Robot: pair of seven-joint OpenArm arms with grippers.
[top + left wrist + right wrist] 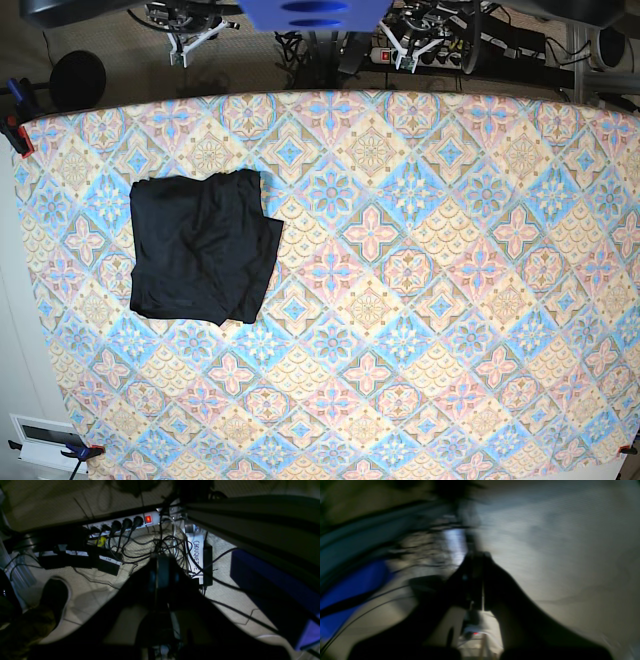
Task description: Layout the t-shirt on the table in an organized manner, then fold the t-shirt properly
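Fabric first: at the left of the base view the t-shirt [203, 247] lies folded into a compact black rectangle on the table [420, 300], with patterned cloth bare all around it and to the right. Both arms are pulled back past the table's far edge. The right gripper [476, 562] is closed on nothing, its view blurred. The left gripper [160, 562] is likewise closed and empty, hanging above a power strip [125, 523] and tangled cables [165, 545] on the floor.

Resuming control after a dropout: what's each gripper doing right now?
Left gripper: closed, holding nothing.
Right gripper: closed, holding nothing.
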